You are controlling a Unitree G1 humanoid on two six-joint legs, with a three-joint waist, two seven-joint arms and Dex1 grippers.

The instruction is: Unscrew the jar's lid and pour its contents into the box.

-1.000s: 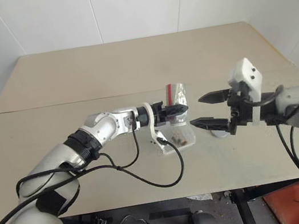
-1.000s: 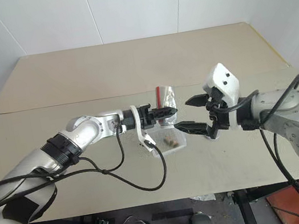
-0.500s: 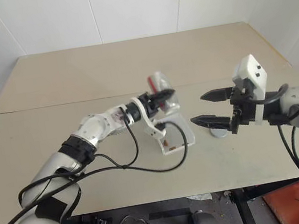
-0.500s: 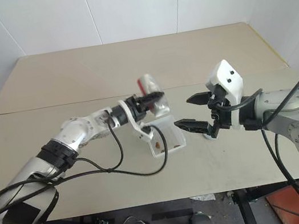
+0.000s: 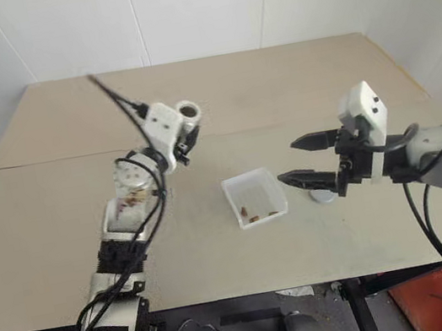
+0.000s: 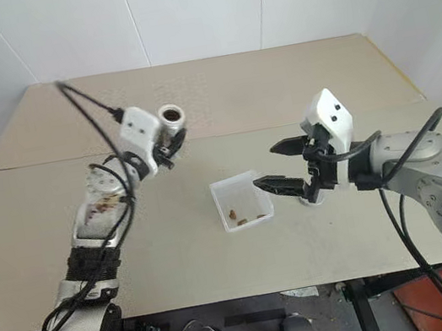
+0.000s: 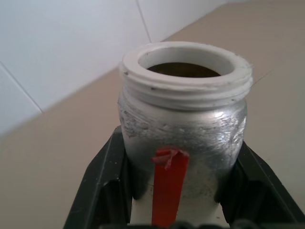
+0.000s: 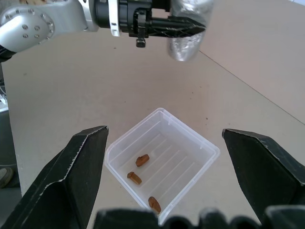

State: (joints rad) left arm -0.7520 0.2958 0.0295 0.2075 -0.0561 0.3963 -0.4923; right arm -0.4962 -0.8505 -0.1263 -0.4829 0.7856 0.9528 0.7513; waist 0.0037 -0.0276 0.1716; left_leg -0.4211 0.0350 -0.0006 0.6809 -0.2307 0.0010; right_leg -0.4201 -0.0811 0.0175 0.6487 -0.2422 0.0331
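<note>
My left gripper (image 5: 187,130) is raised over the table's left half, shut on the jar (image 5: 188,109). The jar (image 7: 183,124) stands upright with its mouth open, a red mark on its silvery side and black fingers (image 7: 107,183) on either flank. The box (image 5: 254,197) lies at the table's middle with three brown bits of the contents (image 8: 141,160) on its ribbed bottom. Just right of the box, my right gripper (image 5: 289,161) hovers open and holds nothing. The grey lid (image 5: 323,195) lies on the table under it, partly hidden.
The beige table (image 5: 274,79) is made of two boards with a seam across the middle, and a white wall stands behind it. Black cables (image 5: 121,106) loop from my left wrist. The front edge (image 5: 252,290) runs some way below the box.
My left arm has swung left and up, away from the box. The jar has rolled from tipped over the box to mouth-up. The right gripper has stayed put.
</note>
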